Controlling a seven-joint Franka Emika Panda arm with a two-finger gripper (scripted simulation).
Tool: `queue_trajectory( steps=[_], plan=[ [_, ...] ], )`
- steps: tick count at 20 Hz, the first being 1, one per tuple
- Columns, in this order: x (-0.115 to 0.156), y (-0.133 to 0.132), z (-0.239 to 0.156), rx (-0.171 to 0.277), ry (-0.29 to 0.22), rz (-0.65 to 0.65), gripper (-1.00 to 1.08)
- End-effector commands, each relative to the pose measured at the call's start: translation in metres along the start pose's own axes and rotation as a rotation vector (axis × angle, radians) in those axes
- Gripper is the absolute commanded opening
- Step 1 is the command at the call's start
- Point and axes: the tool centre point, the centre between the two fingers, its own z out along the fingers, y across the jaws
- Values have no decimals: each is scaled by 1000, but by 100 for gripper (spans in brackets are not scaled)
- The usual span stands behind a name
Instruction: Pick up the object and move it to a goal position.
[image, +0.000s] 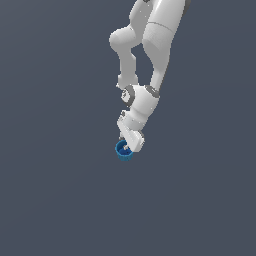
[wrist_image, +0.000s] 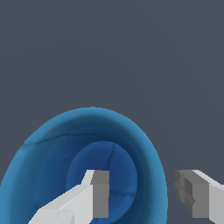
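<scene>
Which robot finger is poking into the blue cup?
The grey-tipped white finger seen against the small blue ribbed cup's dark inside; the other finger sits outside its rim.

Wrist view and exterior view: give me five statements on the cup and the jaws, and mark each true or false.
1. The cup is blue. True.
2. One finger is inside the cup and the other outside its wall. True.
3. The jaws are shut with nothing between them. False: they stand apart, astride the cup's wall.
4. A second cup stands nearby. False: only one shows.
5. The gripper is at the cup in the exterior view. True.
</scene>
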Motion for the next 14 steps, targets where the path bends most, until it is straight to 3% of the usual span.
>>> queue_trajectory(
  steps=[1, 6, 7, 14],
  plan=[
    [0, 1, 2, -5, 9, 21, 28],
    [-1, 2, 4, -10, 13, 36, 28],
    [-1, 2, 4, -10, 13, 36, -100],
    [-1, 2, 4, -10, 13, 36, -100]
  ],
)
